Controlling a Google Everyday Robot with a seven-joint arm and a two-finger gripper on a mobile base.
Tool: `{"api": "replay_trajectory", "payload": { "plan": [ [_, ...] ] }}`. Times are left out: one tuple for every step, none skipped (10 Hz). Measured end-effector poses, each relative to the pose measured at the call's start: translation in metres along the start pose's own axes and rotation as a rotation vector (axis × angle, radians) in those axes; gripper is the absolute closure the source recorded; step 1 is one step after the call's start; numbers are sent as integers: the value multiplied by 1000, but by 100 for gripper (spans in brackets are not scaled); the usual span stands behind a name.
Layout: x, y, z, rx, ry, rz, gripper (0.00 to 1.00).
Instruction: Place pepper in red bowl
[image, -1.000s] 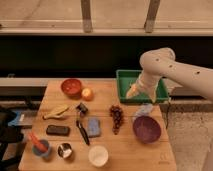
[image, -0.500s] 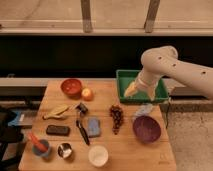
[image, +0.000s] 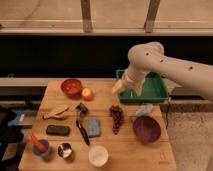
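The pepper (image: 35, 139), a slim red-orange chili, leans out of a small blue-grey bowl (image: 42, 148) at the table's front left corner. Far from it, at the back left, stands the red bowl (image: 71, 86), with nothing in it that I can see. My gripper (image: 119, 87) hangs on the white arm over the left part of the green tray (image: 150, 91) and to the right of the red bowl. Its pale fingers stand open and hold nothing.
An orange fruit (image: 87, 93) sits beside the red bowl. Also on the wooden table (image: 125, 150) are a banana (image: 56, 111), a black case (image: 58, 130), a blue sponge (image: 93, 126), grapes (image: 116, 118), a purple bowl (image: 146, 128), a white bowl (image: 98, 155) and a metal cup (image: 65, 149).
The arm has swung the gripper to the left, from over the green tray's middle toward the table's middle back. Nothing on the table has moved.
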Motion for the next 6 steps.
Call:
{"api": "replay_trajectory", "payload": {
  "plan": [
    [0, 22, 3, -8, 6, -54, 20],
    [0, 47, 6, -20, 13, -114, 20],
    [-1, 71, 9, -34, 19, -172, 20],
    [-2, 96, 13, -53, 31, -227, 20],
    [-3, 126, 18, -75, 42, -287, 20],
    [-2, 151, 21, -95, 48, -338, 20]
  ]
}}
